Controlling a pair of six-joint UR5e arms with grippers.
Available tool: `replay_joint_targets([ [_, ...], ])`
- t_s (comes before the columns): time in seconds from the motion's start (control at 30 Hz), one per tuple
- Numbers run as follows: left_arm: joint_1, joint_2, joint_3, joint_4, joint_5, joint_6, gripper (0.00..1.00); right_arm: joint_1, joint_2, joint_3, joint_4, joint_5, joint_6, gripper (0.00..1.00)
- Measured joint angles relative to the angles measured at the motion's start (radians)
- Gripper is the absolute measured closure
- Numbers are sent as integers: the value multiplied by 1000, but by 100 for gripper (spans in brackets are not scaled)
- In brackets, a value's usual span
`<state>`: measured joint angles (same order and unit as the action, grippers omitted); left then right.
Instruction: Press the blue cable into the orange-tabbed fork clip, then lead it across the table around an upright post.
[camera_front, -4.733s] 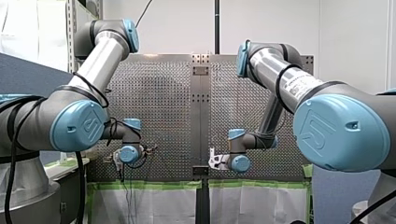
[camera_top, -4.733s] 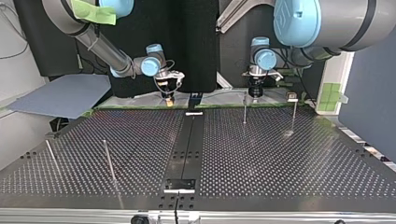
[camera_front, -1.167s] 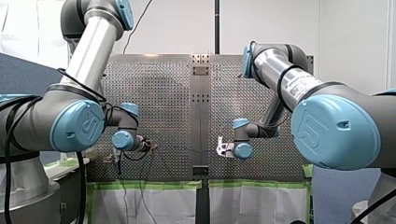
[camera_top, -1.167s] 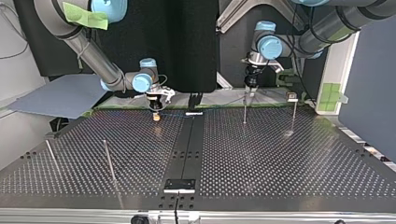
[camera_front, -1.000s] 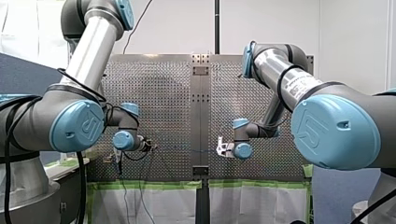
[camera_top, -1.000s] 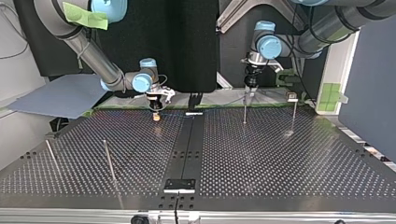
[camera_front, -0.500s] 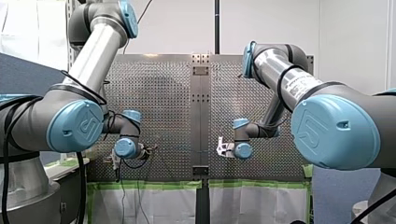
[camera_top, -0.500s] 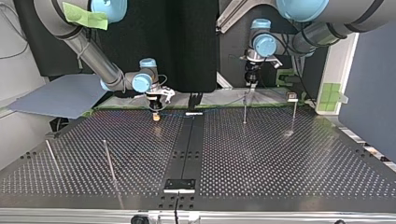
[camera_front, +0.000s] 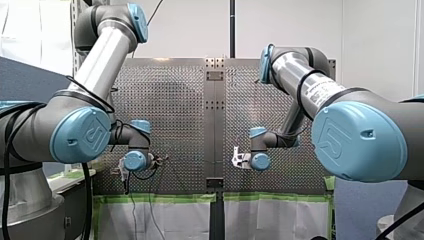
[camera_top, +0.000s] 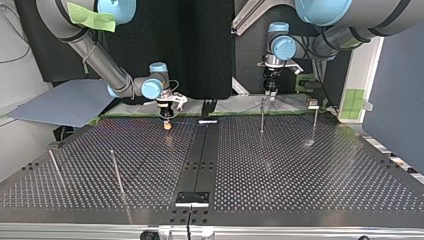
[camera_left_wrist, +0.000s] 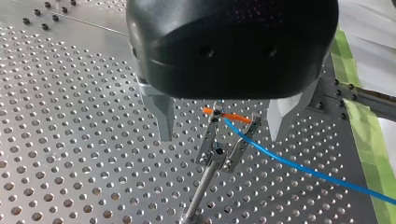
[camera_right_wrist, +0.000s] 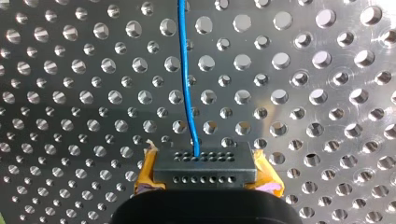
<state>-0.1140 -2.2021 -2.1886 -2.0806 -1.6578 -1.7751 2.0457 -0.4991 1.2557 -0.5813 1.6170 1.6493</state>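
While my right claw (camera_right_wrist: 205, 163) is closed on a grey metal block with holes, its yellow pads (camera_right_wrist: 267, 179) pinching the block where the blue cable runs out ahead, my left claw (camera_left_wrist: 219, 122) stands open. Its metal fingers (camera_left_wrist: 161, 116) are apart on either side of the orange-tabbed fork clip (camera_left_wrist: 217, 153) and touch neither clip nor cable. The cable meets the clip at its orange tabs and runs off low over the desk (camera_left_wrist: 70, 140). Whether it sits fully down in the fork I cannot tell. It looks thin, light and limp, straight only under pull. I judge it wants modest tension and a hold close beside the clip for pressing, not a tug that could pull it out of the block. In the top view an upright post (camera_top: 116, 172) stands well apart from both claws, across the desk.
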Motion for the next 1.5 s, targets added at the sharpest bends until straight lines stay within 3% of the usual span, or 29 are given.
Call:
replay_joint_targets([
  [0.83, -18, 0, 0, -30, 4, 9, 0, -1, 0, 0, 0, -1, 2, 100],
  [1.07, -69, 0, 0, -25, -6, -10, 0, 0, 1, 0, 1, -1, 0, 100],
  [1.37, -147, -1, 9, -14, -75, -83, 0, 1, 1, 0, 1, -2, 2, 100],
  [1.5, -184, -1, 14, -5, -83, -121, 0, 0, 1, 0, 1, -2, 4, 100],
])
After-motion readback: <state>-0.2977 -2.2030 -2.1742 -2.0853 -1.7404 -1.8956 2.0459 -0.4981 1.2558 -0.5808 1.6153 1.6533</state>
